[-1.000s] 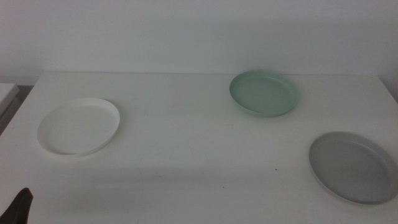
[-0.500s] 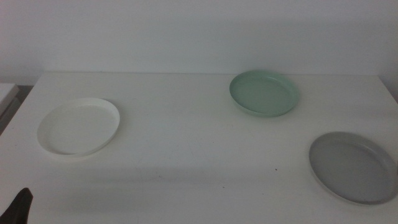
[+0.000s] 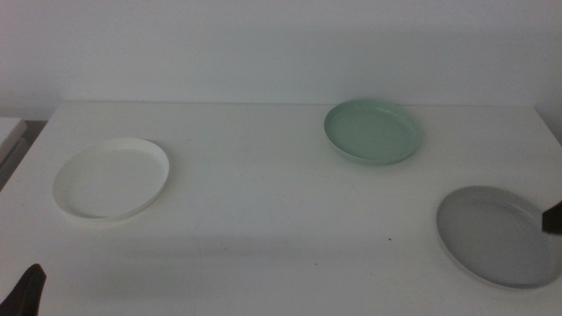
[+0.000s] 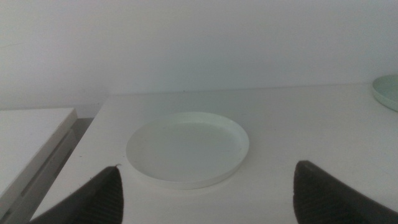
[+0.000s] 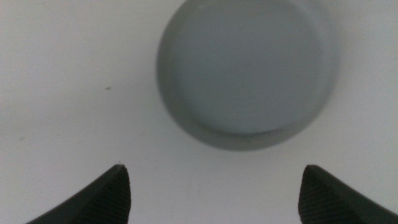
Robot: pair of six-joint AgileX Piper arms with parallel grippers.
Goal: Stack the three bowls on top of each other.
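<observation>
Nothing is stacked yet: the three bowls lie well apart on the desk (image 3: 263,193). In the middle view the white bowl (image 3: 111,179) sits at centre left, the green bowl (image 3: 372,131) right of centre toward the top, and the grey bowl (image 3: 499,235) at lower right.

The likely trouble is the rims. These bowls are shallow and low-walled (more plate than bowl), so a tool has little to bite on; I judge a pinch set too shallow could slip off, and one coming down too flat could push the bowl across the smooth desk instead of lifting it. The grey bowl also lies close to the picture's right edge, so a shove that way could carry it toward the desk's side, though the edge itself is only partly in view.

The left tool (image 4: 205,186) waits high, showing only as a dark tip in the bottom left corner of the middle view; its jaws are spread wide and empty, with the white bowl lying ahead of them, untouched. The right tool (image 5: 214,183) enters at the right edge of the middle view, beside the grey bowl. Its jaws are likewise spread wide, hovering over the desk just beside that bowl, holding and touching nothing.
</observation>
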